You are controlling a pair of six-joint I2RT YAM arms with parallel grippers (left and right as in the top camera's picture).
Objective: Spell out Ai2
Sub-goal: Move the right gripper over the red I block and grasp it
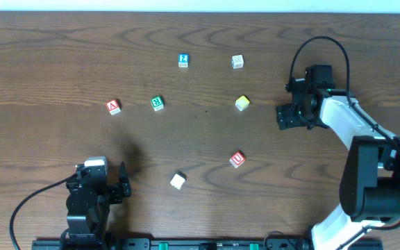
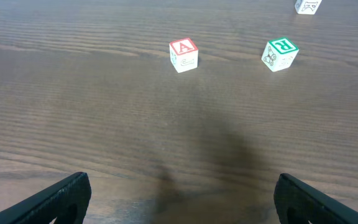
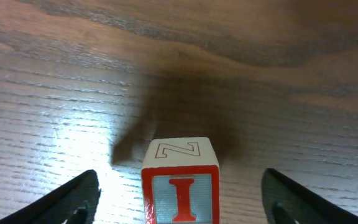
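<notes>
The desk point(image 1: 47, 55) is bare brown wood with small letter blocks scattered well apart across it.

The right tool point(image 1: 284, 117) reaches in from the right side. Its jaws stand wide open, one on each side of the I block point(image 3: 180, 186), and neither touches it. The block appears to sit upright on the desk, with its red-framed "I" face toward the wrist camera. From overhead the tool hides it.

The left tool point(image 2: 180, 199) sits low at the near edge, also spread open with nothing between its jaws. The A block point(image 2: 183, 55) lies ahead of it, and the R block point(image 2: 280, 54) is to the right of that. The 2 block point(image 1: 183, 60) is farther back, near the middle of the desk.

The blocks look like small, rigid, painted cubes. They are probably light, hard to damage and unlikely to deform. The flat faces suit a pinch on two opposite sides, centred and square on. An off-centre or corner grip would likely twist the cube. The glossy paint could slip under a weak squeeze, so a firm grip low on the sides seems best.
</notes>
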